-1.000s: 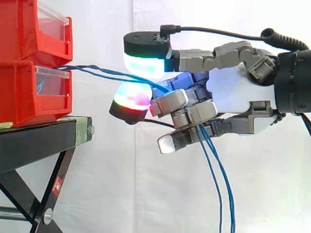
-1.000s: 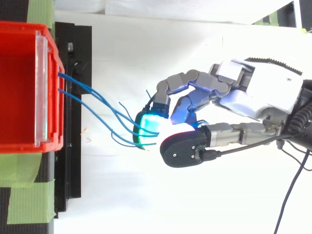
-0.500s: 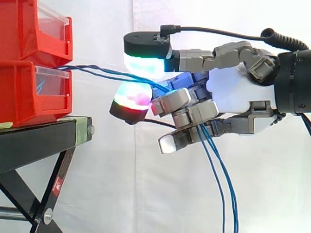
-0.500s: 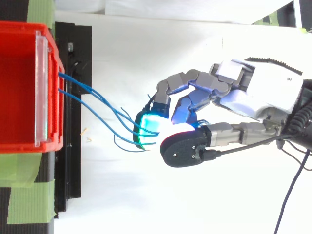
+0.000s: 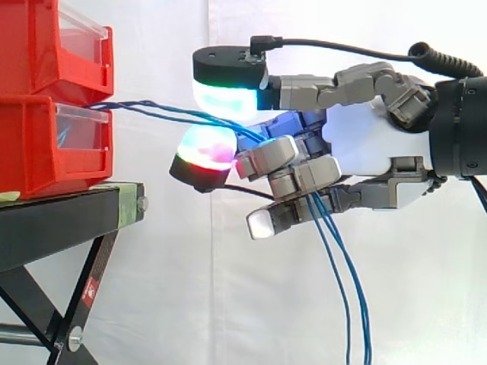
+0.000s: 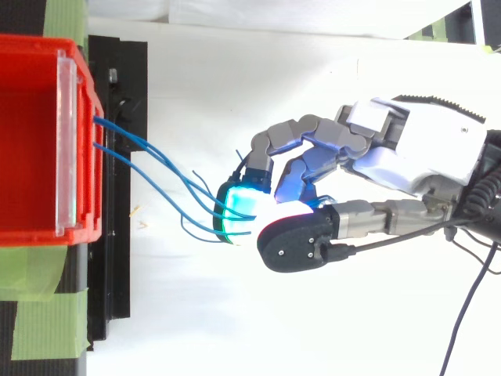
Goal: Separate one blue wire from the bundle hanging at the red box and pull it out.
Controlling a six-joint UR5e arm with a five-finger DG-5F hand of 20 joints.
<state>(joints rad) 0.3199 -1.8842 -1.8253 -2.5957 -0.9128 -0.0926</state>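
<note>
Blue wires (image 5: 152, 112): running out of the lower red box (image 5: 46, 144), stretching almost level across the gap into the hand (image 5: 358, 144), then hanging loose beneath it.
Grip: the hand is curling closed on the strands, pinching them between glowing fingertips (image 5: 224, 95) well clear of the box, probably to leave room for drawing back.
Separation: several strands are passing through the pinch together, so I judge none is singled out yet.
Support: a black stand (image 5: 61, 220) is carrying the boxes, leaving the bundle free in the air.
</note>
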